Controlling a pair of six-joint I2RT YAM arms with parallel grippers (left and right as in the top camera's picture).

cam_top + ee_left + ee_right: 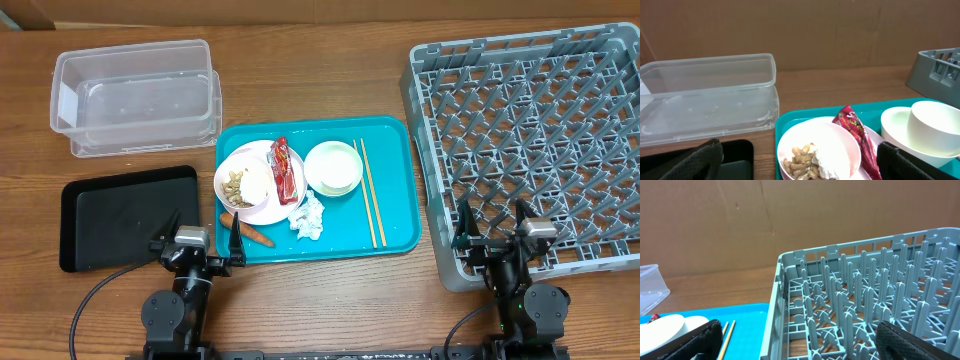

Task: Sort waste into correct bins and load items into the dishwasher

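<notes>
Overhead: both hands wide, empty; left hand (pixel 198 245) lower left by the black tray (pixel 110 215), right hand (pixel 492 240) lower right at the rack (pixel 540 130), likely splitting duties; wrapper (pixel 286 170) and tissue (pixel 309 217) wait mid-frame on the teal tray (pixel 395 200).

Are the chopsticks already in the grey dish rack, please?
No, the chopsticks lie on the teal tray, beside the dish rack.
</notes>
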